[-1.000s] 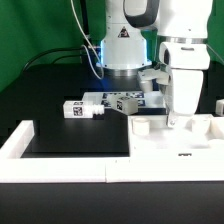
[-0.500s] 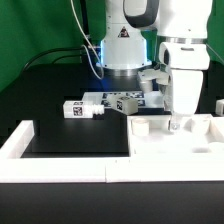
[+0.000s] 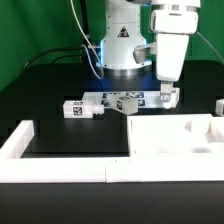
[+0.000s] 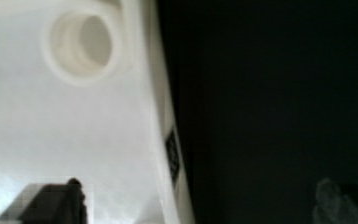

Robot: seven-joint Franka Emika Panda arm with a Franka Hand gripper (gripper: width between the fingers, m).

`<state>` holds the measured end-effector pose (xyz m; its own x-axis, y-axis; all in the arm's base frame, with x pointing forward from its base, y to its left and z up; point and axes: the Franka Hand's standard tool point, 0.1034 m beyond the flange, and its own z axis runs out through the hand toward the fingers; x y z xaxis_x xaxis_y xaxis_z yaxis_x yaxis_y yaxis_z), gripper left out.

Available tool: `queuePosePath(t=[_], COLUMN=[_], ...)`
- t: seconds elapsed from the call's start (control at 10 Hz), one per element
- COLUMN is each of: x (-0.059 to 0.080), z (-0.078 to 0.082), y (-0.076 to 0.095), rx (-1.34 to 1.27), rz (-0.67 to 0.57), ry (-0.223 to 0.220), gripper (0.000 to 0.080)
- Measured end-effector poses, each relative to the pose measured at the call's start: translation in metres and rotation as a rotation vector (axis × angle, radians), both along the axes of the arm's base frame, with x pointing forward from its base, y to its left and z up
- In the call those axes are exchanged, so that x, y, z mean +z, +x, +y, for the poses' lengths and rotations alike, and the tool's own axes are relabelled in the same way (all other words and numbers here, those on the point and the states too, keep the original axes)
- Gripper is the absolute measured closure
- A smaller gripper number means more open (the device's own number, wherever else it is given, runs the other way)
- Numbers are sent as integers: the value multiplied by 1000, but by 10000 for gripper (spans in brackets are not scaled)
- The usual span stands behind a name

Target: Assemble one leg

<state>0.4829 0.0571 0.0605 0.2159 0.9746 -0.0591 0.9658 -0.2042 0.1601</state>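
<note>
With the jaws wide and empty, 2 legs (image 3: 126,101) lying mid-worktop could be knocked aside if the gripper (image 3: 167,97) is lowered off-centre beside the panel (image 3: 185,150).

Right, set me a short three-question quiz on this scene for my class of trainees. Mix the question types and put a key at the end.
1. True or false: the tool is gripping a leg.
2. Multiple choice: in the wrist view, the round hole is in: A the white panel; B a leg; C the tool.
3. Fill in: in the exterior view, the tagged legs lie toward the exterior view's ____ of the tool.
Key: 1 false, the wrist view shows it open and empty; 2 A; 3 left.
</note>
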Motion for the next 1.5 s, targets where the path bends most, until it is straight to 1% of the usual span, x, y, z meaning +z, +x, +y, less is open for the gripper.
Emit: queuePosePath(t=[0.4,0.5,0.6,0.7,0.8,0.9,1.2,1.3,1.4,1.5], x=[-2,-1,6,9,8,8,7,7,5,6], z=[0,0,-2,-7,-13,-15,-13,-17,-30,-39], y=[-1,-1,0,-1,-3,-1,-2,-2,-6,-9], rx=[11,-15,-91,-170,-241,-238,-234,-267,-340,-383], rz=[5,1,-16,-21,5,1,3,7,26,48], ry=[-2,2,14,25,23,33,32,33,21,-2], gripper=[150,150,150,150,150,150,150,150,150,150])
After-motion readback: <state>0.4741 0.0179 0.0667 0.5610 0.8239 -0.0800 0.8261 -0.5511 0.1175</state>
